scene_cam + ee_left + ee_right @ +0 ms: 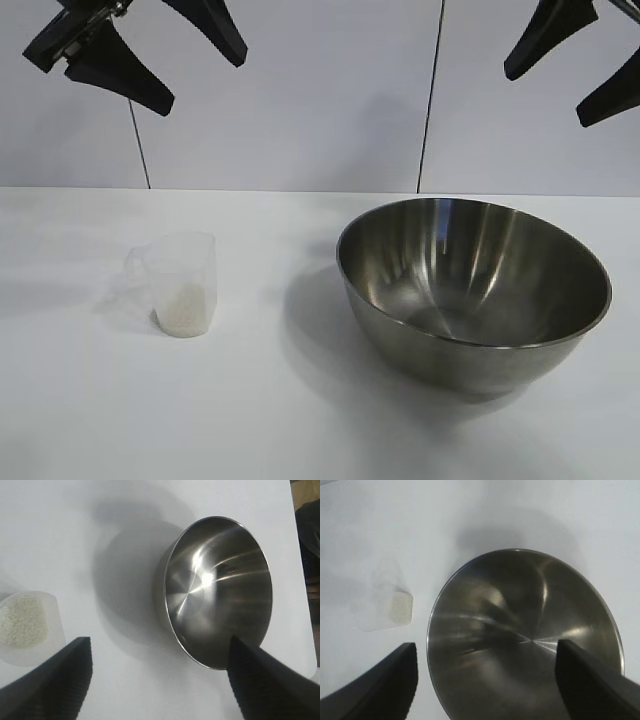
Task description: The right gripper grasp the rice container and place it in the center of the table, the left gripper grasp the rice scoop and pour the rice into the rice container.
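Note:
The rice container [475, 290], a large shiny steel bowl, stands empty on the white table [300, 420], right of centre; it also shows in the left wrist view [217, 592] and the right wrist view [525, 635]. The rice scoop [180, 283], a small clear plastic cup with white rice [185, 312] at its bottom, stands upright at the left; it also shows in the left wrist view [27, 625] and the right wrist view [390, 602]. My left gripper [170, 60] hangs open high above the scoop. My right gripper [570, 70] hangs open high above the bowl. Both are empty.
A pale panelled wall [320, 90] with dark vertical seams rises behind the table. The table's edge and a dark area beyond it [307, 530] show past the bowl in the left wrist view.

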Robot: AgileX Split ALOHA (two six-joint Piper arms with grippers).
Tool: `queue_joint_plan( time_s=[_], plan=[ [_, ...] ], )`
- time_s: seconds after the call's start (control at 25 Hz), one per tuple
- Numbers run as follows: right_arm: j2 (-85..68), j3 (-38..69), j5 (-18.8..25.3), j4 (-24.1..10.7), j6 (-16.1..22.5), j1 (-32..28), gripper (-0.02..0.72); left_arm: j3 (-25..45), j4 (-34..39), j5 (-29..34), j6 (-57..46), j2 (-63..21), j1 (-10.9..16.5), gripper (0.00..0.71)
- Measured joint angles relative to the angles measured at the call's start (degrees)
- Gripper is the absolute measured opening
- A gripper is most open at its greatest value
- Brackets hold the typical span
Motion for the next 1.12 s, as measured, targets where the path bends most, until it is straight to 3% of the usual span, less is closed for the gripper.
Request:
queue_joint_plan(
  time_s=[0.32, 0.56, 0.68, 0.92, 1.12],
  plan=[
    [0.0, 0.0, 2.6, -0.1, 0.0, 0.0, 0.523, 0.0, 0.0, 0.0, 0.0, 0.0, 0.0, 0.543],
    [0.0, 0.0, 3.7, -2.4, 0.0, 0.0, 0.523, 0.0, 0.0, 0.0, 0.0, 0.0, 0.0, 0.543],
    [0.0, 0.0, 5.7, -4.9, 0.0, 0.0, 0.523, 0.0, 0.0, 0.0, 0.0, 0.0, 0.0, 0.543],
    [3.1, 0.0, 8.9, -13.6, 2.6, 0.0, 0.523, 0.0, 0.0, 0.0, 0.0, 0.0, 0.0, 0.543],
    [8.8, 0.0, 7.4, -15.1, 3.0, 0.0, 0.523, 0.0, 0.0, 0.0, 0.0, 0.0, 0.0, 0.543]
  ],
)
